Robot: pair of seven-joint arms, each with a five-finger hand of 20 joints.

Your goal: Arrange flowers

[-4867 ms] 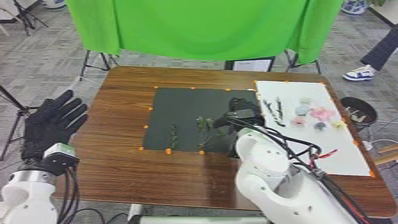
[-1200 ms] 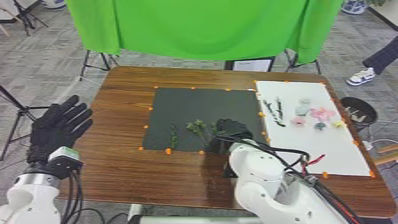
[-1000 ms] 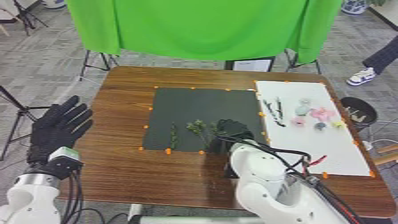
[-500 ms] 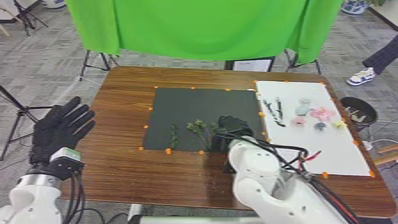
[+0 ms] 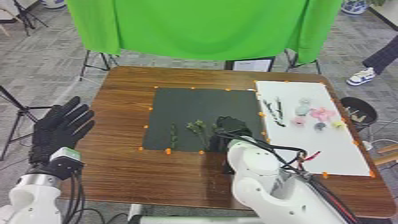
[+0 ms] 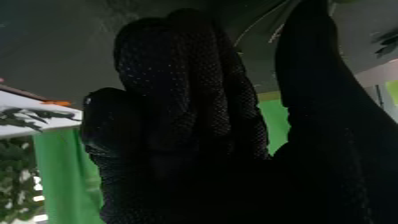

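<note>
the right robot hand has drawn back to the near right part of the black mat.

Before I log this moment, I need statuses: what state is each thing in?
left hand, open
right hand, open, thumb apart
black sheet, flat
white sheet, flat
green sprigs, lying on the black sheet
dark sprigs, lying on the white sheet
pink flower, lying on the white sheet

On worktop: mat, with sheet to its right. Sprigs on mat; on sheet, twigs left of what look like flowers
</note>
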